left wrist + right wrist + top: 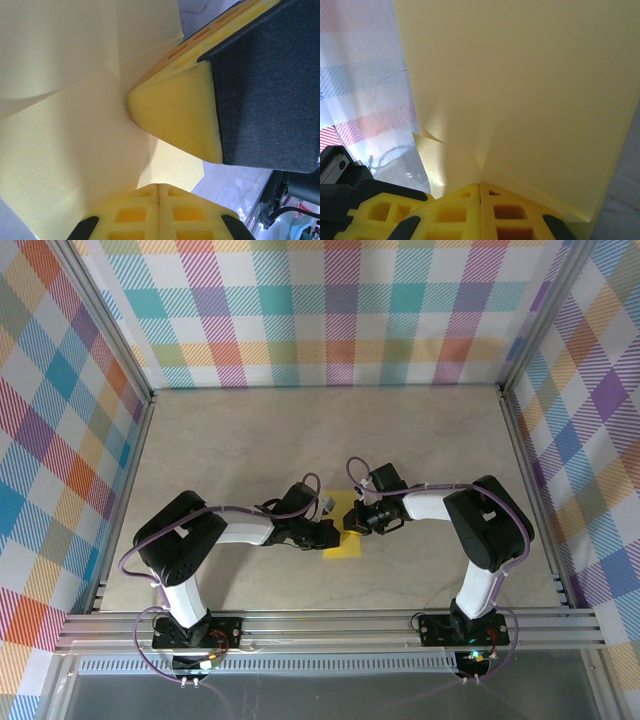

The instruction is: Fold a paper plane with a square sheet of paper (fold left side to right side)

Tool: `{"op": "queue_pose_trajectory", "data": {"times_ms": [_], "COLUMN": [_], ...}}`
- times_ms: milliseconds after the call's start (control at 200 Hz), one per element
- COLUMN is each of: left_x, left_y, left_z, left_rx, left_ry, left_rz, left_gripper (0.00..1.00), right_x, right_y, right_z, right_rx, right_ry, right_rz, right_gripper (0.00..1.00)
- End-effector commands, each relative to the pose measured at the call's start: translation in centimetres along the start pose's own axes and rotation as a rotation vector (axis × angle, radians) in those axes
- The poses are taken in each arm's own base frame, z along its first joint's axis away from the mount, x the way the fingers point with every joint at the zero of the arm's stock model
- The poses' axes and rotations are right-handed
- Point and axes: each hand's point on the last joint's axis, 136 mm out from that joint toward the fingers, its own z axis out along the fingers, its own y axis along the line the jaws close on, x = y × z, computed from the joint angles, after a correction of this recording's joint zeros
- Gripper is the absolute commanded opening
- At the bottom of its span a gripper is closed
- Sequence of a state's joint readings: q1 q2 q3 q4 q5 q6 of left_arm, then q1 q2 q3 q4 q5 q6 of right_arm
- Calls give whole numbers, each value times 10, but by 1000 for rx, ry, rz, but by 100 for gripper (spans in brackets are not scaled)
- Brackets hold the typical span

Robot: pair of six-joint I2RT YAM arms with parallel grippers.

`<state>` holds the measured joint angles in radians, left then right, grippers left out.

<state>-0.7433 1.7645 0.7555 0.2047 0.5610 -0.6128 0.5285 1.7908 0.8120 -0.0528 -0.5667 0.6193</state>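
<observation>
- One sheet (pixel 343 544), thin bright yellow, lies mid-worktop (pixel 300 440), pinned under the left tool (pixel 330 533) and the right tool (pixel 349 521).
- Risk: thin paper under foam tips. Any sideways drag will likely skid or crumple it instead of creasing it, and the fold line goes skew.
- Risk: if one tip lifts first, the flap could spring open.
- Look: already creased. Fold lines meet just beside the right tool's tip in the left wrist view, and a small corner (pixel 422 135) curls up. It's not lying flat.
- Left tool: clenched, tips on the sheet.
- Right tool: clenched too, tip touching the sheet close to the left one. Can't tell if either nips paper.
</observation>
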Motion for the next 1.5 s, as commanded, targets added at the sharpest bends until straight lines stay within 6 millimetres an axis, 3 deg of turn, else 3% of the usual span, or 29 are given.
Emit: {"op": "queue_pose_trajectory", "data": {"times_ms": [0, 165, 520, 675, 765, 940, 1015, 1195, 1495], "left_x": [10, 26, 42, 37, 25, -8, -22, -41, -49], "left_y": [6, 19, 20, 15, 8, 3, 2, 4, 6], "left_z": [-1, -4, -23, -33, -41, -58, -64, -65, -43], "left_rx": [0, -21, -33, -38, -34, -47, -41, -33, -2], "left_ry": [26, 49, 38, 1, -43, -152, -184, -196, -135], "left_rz": [2, -23, -12, 9, 22, 42, 44, 56, 69], "left_gripper": [0, 0, 0, 0, 8, 37, 44, 46, 43], "right_x": [24, 24, 21, 15, 9, -4, -8, -15, -17], "right_y": [-48, -49, -49, -33, -15, 16, 23, 29, 27], "right_z": [9, 9, 7, 5, -2, -23, -33, -60, -91], "right_rx": [160, 173, 177, 121, 66, 5, 5, 8, -49], "right_ry": [66, 72, 70, 59, 38, -33, -68, -183, -325], "right_rz": [95, 90, 84, 59, 33, -27, -42, -58, -35], "right_gripper": [0, 0, 0, 0, 0, 25, 37, 57, 82]}}
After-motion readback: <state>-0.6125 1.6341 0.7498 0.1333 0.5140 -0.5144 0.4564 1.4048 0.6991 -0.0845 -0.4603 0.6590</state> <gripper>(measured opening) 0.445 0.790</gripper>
